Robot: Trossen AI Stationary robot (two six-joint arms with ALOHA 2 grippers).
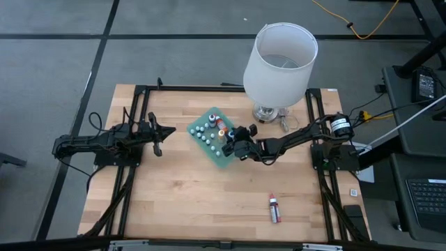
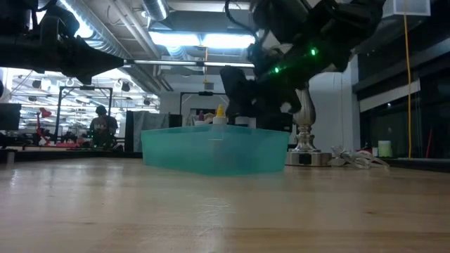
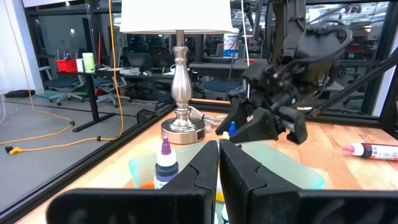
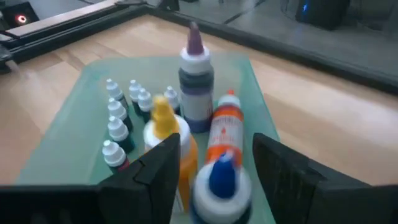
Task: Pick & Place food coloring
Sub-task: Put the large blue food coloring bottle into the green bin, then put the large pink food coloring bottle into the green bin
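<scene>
The food coloring bottles are in a square green tray [image 1: 209,139]: a purple-tipped one [image 4: 196,81], an orange-capped one [image 4: 227,127] lying on its side, a yellow-tipped one [image 4: 163,127], a blue-capped one [image 4: 221,180] and several tiny white-capped ones [image 4: 117,124]. My right gripper [image 4: 217,171] hangs open over the tray's right part [image 1: 233,144], its fingers on either side of the blue-capped bottle. My left gripper [image 1: 164,132] waits shut above the table, left of the tray. One more bottle, red with a white cap [image 1: 274,209], lies on its side near the table's near right corner.
A lamp with a large white shade [image 1: 280,61] stands on a silver base [image 3: 181,132] at the far edge, just behind the tray's right side. Bare wood [image 1: 195,195] lies near of the tray. Black frame rails [image 1: 322,181] run along both table sides.
</scene>
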